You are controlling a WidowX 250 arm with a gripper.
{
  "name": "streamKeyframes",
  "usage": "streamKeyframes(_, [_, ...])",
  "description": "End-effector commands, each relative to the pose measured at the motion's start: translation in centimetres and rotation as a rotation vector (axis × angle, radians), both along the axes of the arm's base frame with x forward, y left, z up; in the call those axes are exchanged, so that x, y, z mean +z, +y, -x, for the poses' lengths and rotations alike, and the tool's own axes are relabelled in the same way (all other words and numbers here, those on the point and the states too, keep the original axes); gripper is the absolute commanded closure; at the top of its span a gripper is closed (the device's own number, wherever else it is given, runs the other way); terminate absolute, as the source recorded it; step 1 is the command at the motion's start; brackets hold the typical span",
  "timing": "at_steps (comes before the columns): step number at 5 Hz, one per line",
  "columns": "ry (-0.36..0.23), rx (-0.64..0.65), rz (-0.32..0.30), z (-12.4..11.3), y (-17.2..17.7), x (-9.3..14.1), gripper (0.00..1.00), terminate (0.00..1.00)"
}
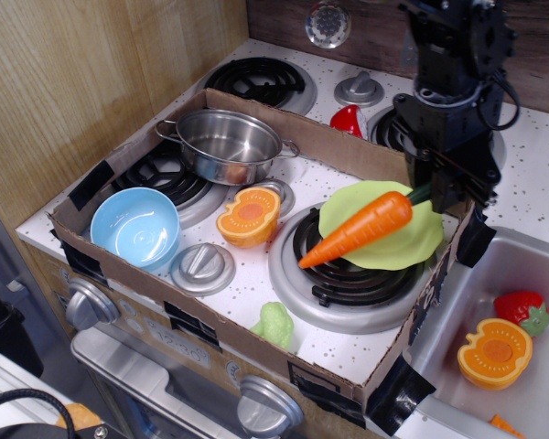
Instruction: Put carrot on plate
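Observation:
The carrot is long and orange, with its dark green stem up at the right. My gripper is shut on that stem end and holds the carrot tilted, tip pointing down-left. The carrot's thick half lies over the lime-green plate, and its tip reaches past the plate's left rim over the black burner. I cannot tell whether the carrot touches the plate. The plate sits on the burner at the right end of the cardboard box, partly hidden by the carrot.
A steel pot, a light blue bowl, an orange pumpkin half, a stove knob and a green toy lie inside the cardboard box. The sink at right holds a strawberry and another pumpkin half.

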State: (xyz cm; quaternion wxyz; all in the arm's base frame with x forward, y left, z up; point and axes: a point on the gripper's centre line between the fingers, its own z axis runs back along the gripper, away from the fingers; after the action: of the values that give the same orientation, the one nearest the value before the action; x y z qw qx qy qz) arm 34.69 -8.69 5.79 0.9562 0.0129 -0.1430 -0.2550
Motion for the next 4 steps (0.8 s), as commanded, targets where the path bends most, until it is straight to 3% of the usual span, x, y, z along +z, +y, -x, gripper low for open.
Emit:
streamKeyframes(1, [-0.067, -0.037, 0.046, -2.5, -0.1, 0.6, 0.0, 0.0])
streamKeyframes(3, [-0.102, -0.022, -0.028, -2.1, 0.3, 3.0, 0.0, 0.0])
streamKeyframes(4, [-0.106, 0.027, -0.102, -1.2, 0.8, 6.2, 0.0, 0.0])
